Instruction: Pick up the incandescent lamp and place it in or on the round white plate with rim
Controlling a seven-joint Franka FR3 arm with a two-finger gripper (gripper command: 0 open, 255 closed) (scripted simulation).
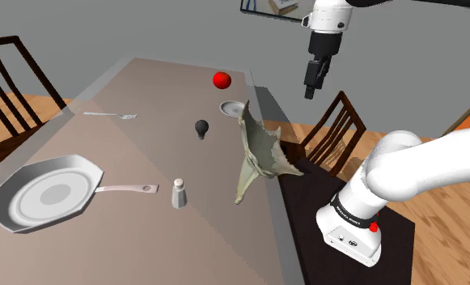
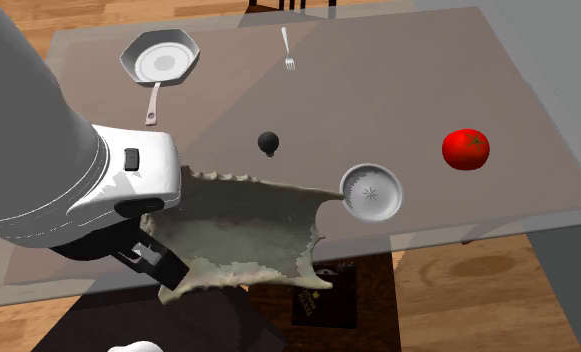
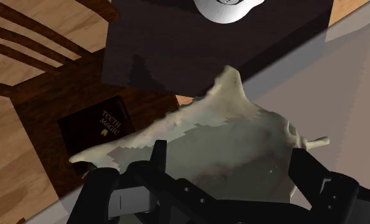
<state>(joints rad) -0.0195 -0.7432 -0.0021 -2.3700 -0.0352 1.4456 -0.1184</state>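
- gripper [image 1: 312, 81] spread, nothing between its fingers, up in the air, above the plate [image 1: 233, 108] and to its right in the shoulder view
- lamp [image 1: 201, 128], dark, lies on the worktop [image 1: 144, 158] near the plate, not touching it
- pale jagged shell [image 1: 261, 150] just beside the plate, at the worktop edge
- red tomato [image 1: 222, 79] near the plate, apart from it
- pan [image 1: 43, 193] well apart from the plate, beyond the lamp

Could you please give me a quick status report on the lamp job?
Black claw open, empty, high up. Dark bulb lamp on grey-brown table, apart from round white rimmed plate. Ragged pale sheet upright at table edge, beside plate, under claw.
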